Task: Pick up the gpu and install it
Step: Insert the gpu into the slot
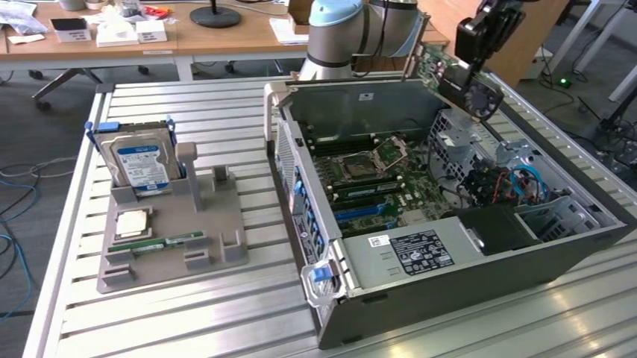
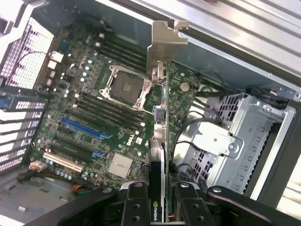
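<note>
The pincer [image 2: 160, 207] is clamped on the gpu [image 1: 435, 66], one finger on each face of the card. The card hangs tilted over the far rim of the open case [image 1: 478, 276], above the drive cage. From the wrist view it is edge-on, its silver bracket [image 2: 167, 40] at the far end, with the motherboard [image 2: 94, 117] beneath. It seems to hang clear of the board, though I can't be sure. Beside the case, on the exterior view's left, a grey holder [image 1: 189, 224] sits on the desk [image 1: 199, 313] with a hard drive [image 1: 139, 165] upright in it.
</note>
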Controlling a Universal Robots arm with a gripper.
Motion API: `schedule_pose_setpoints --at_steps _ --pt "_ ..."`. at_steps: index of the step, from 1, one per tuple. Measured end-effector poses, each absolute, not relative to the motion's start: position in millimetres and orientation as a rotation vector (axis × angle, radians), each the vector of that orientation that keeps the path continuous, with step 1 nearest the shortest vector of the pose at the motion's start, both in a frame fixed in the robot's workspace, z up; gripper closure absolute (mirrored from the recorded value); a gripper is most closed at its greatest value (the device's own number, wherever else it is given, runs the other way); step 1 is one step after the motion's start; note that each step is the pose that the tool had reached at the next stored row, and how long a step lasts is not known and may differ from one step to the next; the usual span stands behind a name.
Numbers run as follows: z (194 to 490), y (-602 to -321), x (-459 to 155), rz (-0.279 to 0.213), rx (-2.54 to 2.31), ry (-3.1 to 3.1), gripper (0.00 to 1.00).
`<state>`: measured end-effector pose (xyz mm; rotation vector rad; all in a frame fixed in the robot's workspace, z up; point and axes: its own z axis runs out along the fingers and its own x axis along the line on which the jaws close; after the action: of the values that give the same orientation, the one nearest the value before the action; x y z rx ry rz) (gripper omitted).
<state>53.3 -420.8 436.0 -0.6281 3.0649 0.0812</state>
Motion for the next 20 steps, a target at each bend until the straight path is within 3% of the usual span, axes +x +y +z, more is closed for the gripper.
schedule_pose_setpoints --at_steps 20 --pt "435.6 -420.8 53.3 0.084 -1.177 2.909 0.74"
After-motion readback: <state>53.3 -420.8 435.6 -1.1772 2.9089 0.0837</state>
